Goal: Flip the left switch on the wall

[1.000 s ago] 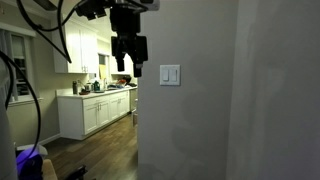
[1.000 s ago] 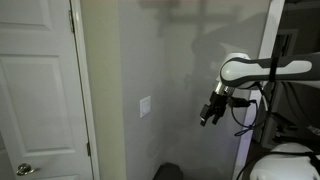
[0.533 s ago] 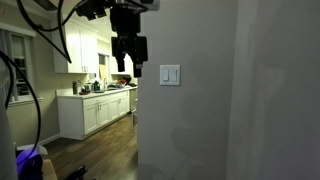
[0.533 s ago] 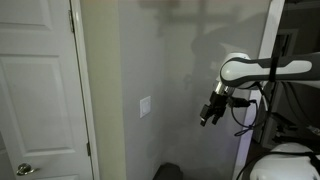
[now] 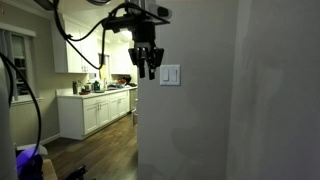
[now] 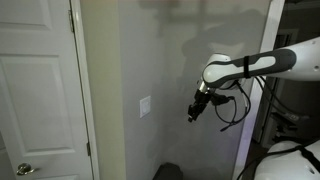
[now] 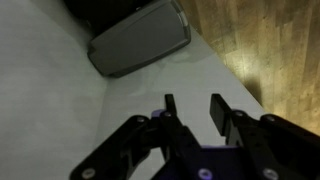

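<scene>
The small white switch plate [image 5: 171, 75] sits on the pale grey wall [image 5: 200, 120], close to its vertical corner edge. The left switch [image 5: 167, 75] is the left-hand of its two narrow rockers. In an exterior view the plate [image 6: 146, 107] shows obliquely and its rockers cannot be told apart. My gripper [image 5: 148, 71] hangs just left of the plate at its height. In an exterior view the gripper [image 6: 193, 116] stands off the wall [image 6: 120, 60], a gap away from the plate. In the wrist view the gripper [image 7: 193, 103] has its jaws partly drawn in, with nothing between them. No switch shows there.
A white door [image 6: 40, 90] stands beside the wall. White kitchen cabinets [image 5: 95, 110] and a wood floor [image 5: 100, 150] lie behind the corner. A grey bin-like object [image 7: 140, 38] sits at the foot of the wall [image 7: 60, 100]. A dark rounded thing [image 6: 168, 172] lies low by the wall.
The arm has swung toward the wall, and the gripper now hangs close beside the switch plate. Its jaws have narrowed from wide open.
</scene>
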`<action>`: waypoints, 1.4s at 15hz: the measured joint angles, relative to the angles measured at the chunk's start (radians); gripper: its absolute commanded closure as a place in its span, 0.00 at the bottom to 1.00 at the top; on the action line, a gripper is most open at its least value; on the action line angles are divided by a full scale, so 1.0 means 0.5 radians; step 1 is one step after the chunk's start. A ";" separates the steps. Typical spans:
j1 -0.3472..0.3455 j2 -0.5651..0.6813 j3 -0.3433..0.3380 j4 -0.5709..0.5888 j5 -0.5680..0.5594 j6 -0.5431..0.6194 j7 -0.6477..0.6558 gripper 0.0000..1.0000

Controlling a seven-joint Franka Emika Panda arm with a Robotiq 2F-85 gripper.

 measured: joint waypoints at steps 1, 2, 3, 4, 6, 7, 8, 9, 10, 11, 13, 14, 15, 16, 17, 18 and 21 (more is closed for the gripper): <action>0.046 0.096 -0.004 0.052 0.012 0.073 -0.053 0.93; 0.089 0.190 -0.012 0.105 0.037 0.140 -0.108 0.98; 0.134 0.284 -0.027 0.157 0.084 0.204 -0.179 1.00; 0.175 0.369 -0.045 0.204 0.140 0.272 -0.252 1.00; 0.242 0.516 -0.085 0.290 0.272 0.398 -0.405 1.00; 0.269 0.583 -0.103 0.332 0.342 0.451 -0.483 1.00; 0.296 0.646 -0.121 0.376 0.421 0.487 -0.566 1.00; 0.319 0.698 -0.135 0.415 0.491 0.513 -0.639 1.00; 0.335 0.752 -0.141 0.458 0.561 0.530 -0.711 1.00; 0.345 0.798 -0.141 0.497 0.620 0.536 -0.769 1.00; 0.352 0.886 -0.127 0.575 0.743 0.538 -0.881 1.00; 0.352 0.925 -0.116 0.610 0.801 0.539 -0.932 1.00; 0.351 0.963 -0.104 0.644 0.854 0.539 -0.980 1.00; 0.349 1.001 -0.089 0.676 0.908 0.541 -1.025 1.00; 0.346 1.037 -0.071 0.704 0.955 0.549 -1.063 1.00; 0.343 1.070 -0.053 0.729 0.994 0.573 -1.088 1.00; 0.328 1.169 0.012 0.791 1.093 0.678 -1.126 1.00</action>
